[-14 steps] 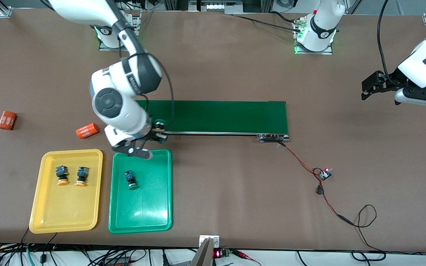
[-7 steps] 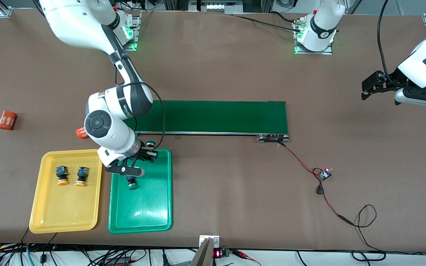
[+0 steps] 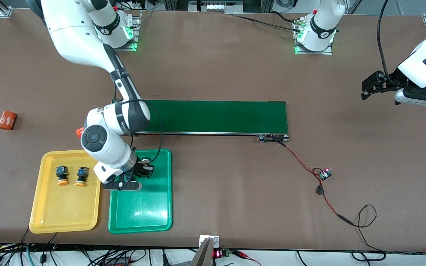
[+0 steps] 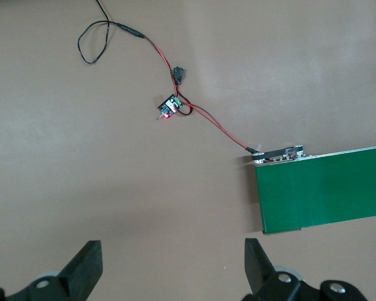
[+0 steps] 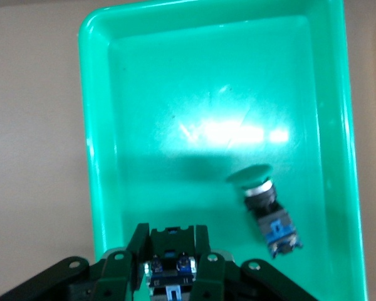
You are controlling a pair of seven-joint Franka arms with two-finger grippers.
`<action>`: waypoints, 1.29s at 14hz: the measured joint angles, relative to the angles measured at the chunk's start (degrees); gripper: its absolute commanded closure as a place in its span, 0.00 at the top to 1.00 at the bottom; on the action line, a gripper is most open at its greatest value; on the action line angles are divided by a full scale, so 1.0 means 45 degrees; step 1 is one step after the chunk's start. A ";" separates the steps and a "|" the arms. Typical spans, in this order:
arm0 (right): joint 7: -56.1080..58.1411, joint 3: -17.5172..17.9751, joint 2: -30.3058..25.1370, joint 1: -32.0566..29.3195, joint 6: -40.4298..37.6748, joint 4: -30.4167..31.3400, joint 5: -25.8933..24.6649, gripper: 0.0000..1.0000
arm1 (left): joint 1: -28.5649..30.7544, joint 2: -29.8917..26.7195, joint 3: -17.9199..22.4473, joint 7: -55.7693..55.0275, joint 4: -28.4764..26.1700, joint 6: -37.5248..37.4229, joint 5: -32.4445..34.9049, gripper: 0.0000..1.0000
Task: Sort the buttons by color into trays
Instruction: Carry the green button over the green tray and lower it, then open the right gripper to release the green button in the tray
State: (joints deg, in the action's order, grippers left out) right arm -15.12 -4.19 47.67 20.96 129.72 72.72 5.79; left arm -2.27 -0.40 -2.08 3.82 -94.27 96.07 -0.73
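Note:
My right gripper (image 3: 139,174) hangs over the green tray (image 3: 150,210), shut on a button (image 5: 170,251) with a black-and-blue body; the button's cap is hidden. In the right wrist view the gripper (image 5: 170,241) is above the tray. Another green-capped button (image 5: 269,213) lies on its side in that tray, beside the gripper. Two yellow-capped buttons (image 3: 61,175) (image 3: 81,175) lie in the yellow tray (image 3: 50,214). My left gripper (image 3: 370,87) waits open over bare table at the left arm's end, its fingers wide apart (image 4: 171,254).
A long dark green conveyor belt (image 3: 216,116) runs across the middle of the table. One orange cylinder (image 3: 7,120) lies at the right arm's end; another (image 3: 80,131) peeks out by the right arm. A small circuit board (image 3: 324,173) on red wires (image 3: 301,160) lies toward the left arm's end.
The right arm has carried the button from the conveyor's end to over the green tray, toward the front camera and lower. The left arm has not moved.

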 measured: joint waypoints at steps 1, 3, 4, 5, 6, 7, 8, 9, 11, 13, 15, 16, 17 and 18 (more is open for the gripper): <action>0.0334 -0.0001 0.0284 -0.0056 0.0003 -0.0256 0.0000 0.00 | 0.0000 0.0000 0.0000 0.0000 0.0001 0.0000 0.0000 1.00; 0.1015 0.0024 0.0944 -0.0047 0.0001 -0.0777 0.0000 0.00 | 0.0000 0.0000 0.0000 0.0000 0.0001 0.0000 0.0000 1.00; 0.1209 0.0039 0.1287 -0.0019 0.0005 -0.1010 0.0000 0.00 | 0.0000 0.0000 0.0000 0.0000 0.0001 0.0000 0.0000 1.00; 0.1434 0.0041 0.1600 0.0010 0.0027 -0.1202 0.0000 0.00 | 0.0000 0.0000 0.0000 0.0000 0.0001 0.0000 0.0000 1.00; 0.1639 0.0047 0.1872 0.0031 0.0100 -0.1374 0.0000 0.00 | 0.0000 0.0000 0.0000 0.0000 0.0001 0.0000 0.0000 1.00; 0.1790 0.0054 0.2086 0.0038 0.0183 -0.1554 0.0000 0.00 | 0.0000 0.0000 0.0000 0.0000 0.0001 0.0000 0.0000 1.00; 0.1935 0.0054 0.2232 0.0037 0.0190 -0.1769 0.0000 0.44 | 0.0000 -0.0001 0.0000 0.0000 0.0001 0.0000 0.0000 1.00; 0.1976 0.0060 0.2311 0.0035 0.0190 -0.1931 0.0013 0.99 | 0.0000 0.0000 0.0000 0.0000 0.0001 0.0000 0.0000 1.00; 0.1976 0.0071 0.2338 0.0030 0.0163 -0.2095 0.0061 1.00 | 0.0000 0.0000 0.0000 0.0000 0.0001 0.0000 0.0000 1.00; 0.1974 0.0050 0.2189 0.0006 -0.0408 -0.2394 0.0069 1.00 | 0.0000 0.0000 0.0000 0.0000 0.0002 0.0000 0.0000 1.00; 0.1931 -0.0015 0.1633 -0.0047 -0.1574 -0.2710 0.0108 1.00 | 0.0000 0.0000 0.0000 0.0000 0.0002 0.0000 0.0000 1.00; 0.1884 -0.0023 0.1195 -0.0104 -0.2173 -0.2793 0.0125 1.00 | 0.0000 0.0000 0.0000 0.0000 0.0002 0.0000 0.0000 1.00; 0.1828 -0.0045 0.0724 -0.0162 -0.2758 -0.2817 0.0127 1.00 | 0.0000 0.0000 0.0000 0.0000 0.0002 0.0000 0.0000 1.00; 0.1796 -0.0129 0.0254 -0.0201 -0.3284 -0.2822 0.0127 1.00 | 0.0000 0.0000 0.0000 0.0000 0.0002 0.0000 0.0000 1.00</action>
State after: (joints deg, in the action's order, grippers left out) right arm -7.04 -4.77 48.81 20.05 114.94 60.02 6.36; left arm -2.27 -0.40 -2.08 3.82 -94.26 96.07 -0.73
